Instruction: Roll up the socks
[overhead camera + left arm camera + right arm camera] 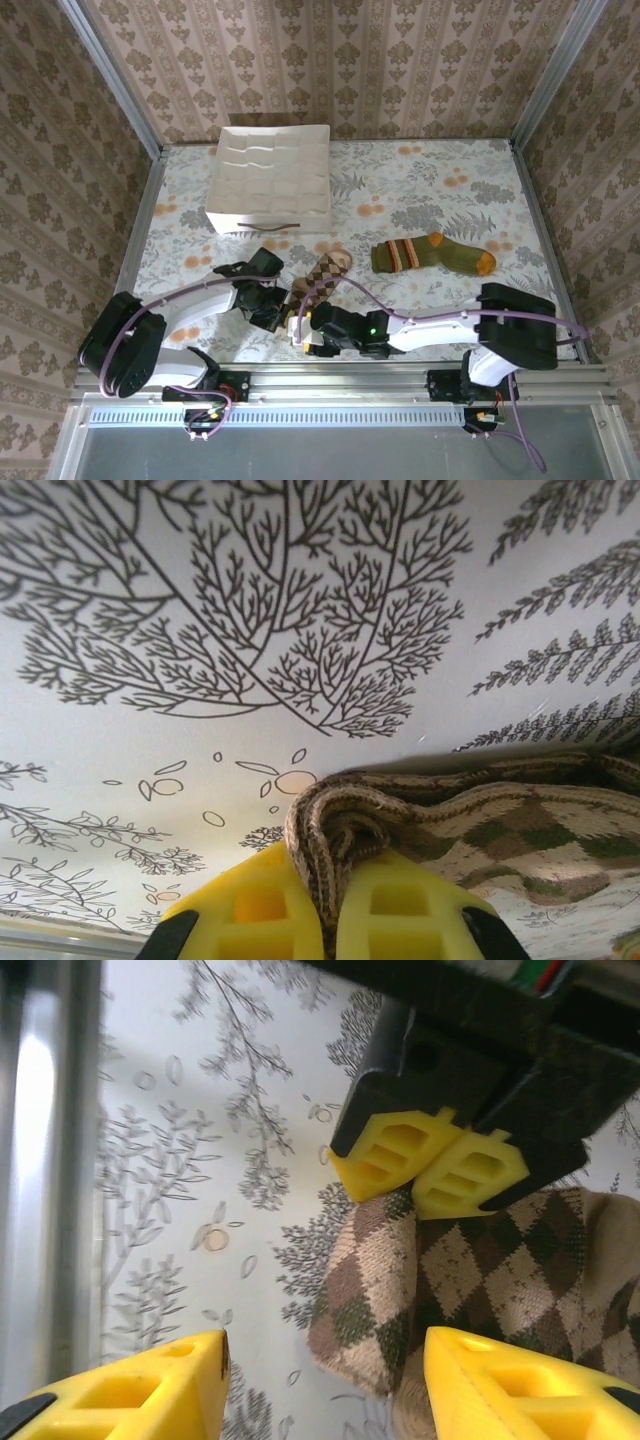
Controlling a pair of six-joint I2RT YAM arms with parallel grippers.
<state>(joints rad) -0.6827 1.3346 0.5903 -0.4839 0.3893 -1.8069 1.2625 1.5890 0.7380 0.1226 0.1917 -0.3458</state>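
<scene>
The tan-and-brown argyle sock lies on the floral table just ahead of both arms. My left gripper is shut on its folded near end, and the fabric bunches between the yellow fingers. In the right wrist view the left gripper pinches the sock's edge from above. My right gripper stands open around that folded end, and its fingertips do not touch the fabric. From above, the left gripper and right gripper meet at the sock's near end. The olive sock with the orange toe lies flat to the right.
A white gridded tray stands at the back left of the table. The metal frame rail runs along the near edge right behind the grippers. Patterned walls close in the sides and back.
</scene>
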